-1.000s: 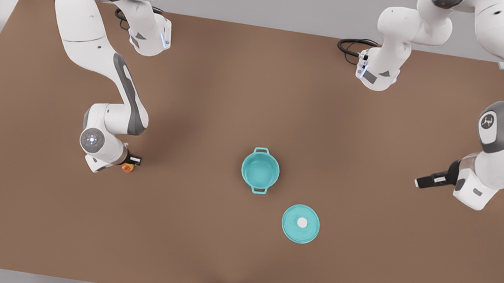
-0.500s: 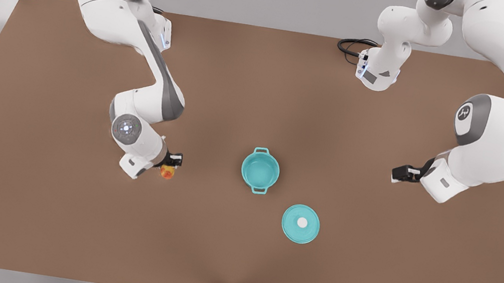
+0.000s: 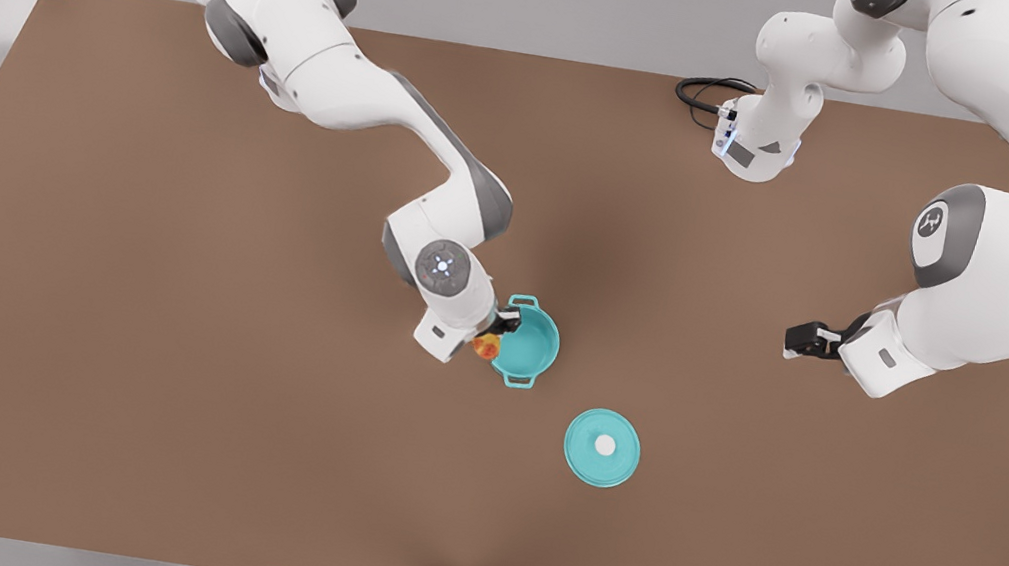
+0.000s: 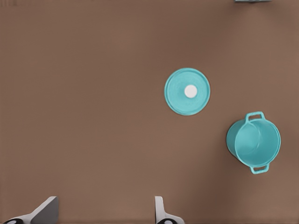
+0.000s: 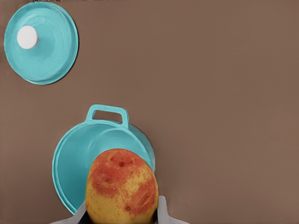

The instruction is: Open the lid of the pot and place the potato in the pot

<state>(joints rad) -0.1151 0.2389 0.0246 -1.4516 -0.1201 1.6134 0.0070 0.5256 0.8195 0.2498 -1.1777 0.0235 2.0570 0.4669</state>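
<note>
Small egg-shaped yellow potato with orange-red patches, clamped between the right gripper's fingers, poised at the rim of the small round teal pot with two loop handles, on the side toward the front view's left. Risk: released here, could strike the rim and roll off across the brown table. Flat round teal pot lid with white knob lying clear, just beside the pot. Left gripper waiting well apart, spread wide, empty. Open table all around.
</note>
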